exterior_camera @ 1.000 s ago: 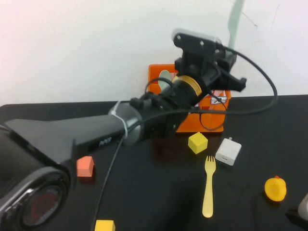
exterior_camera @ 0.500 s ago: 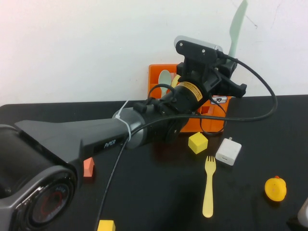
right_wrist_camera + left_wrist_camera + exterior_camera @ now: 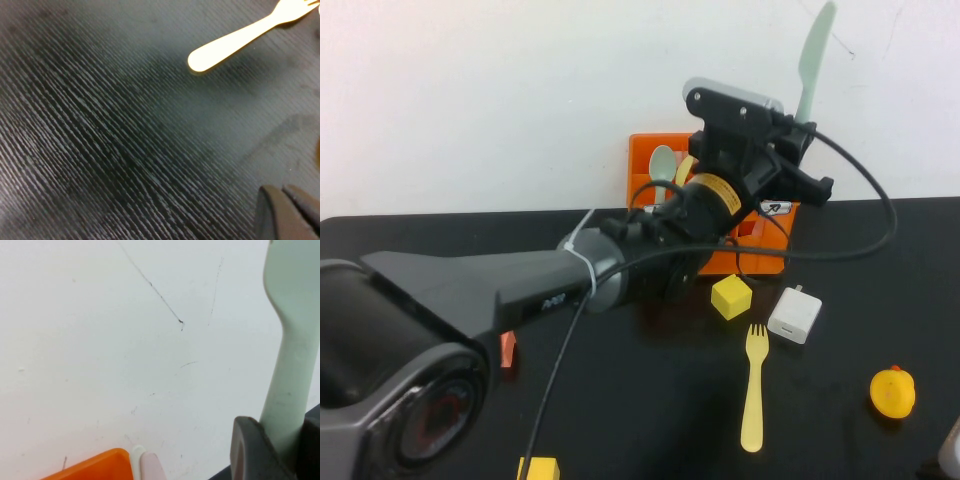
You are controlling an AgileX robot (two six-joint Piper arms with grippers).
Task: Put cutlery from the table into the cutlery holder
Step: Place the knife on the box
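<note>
Knife [image 3: 814, 62] held up, tilted right.

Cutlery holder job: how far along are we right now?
Several pieces of cutlery are in the orange cutlery holder already. In hand: the left gripper, raised above the holder, has its jaws shut on the mint-green knife, blade up. Left: lowering that knife in, then the yellow fork lying on the table. The right gripper sits shut, low near the fork's handle.
</note>
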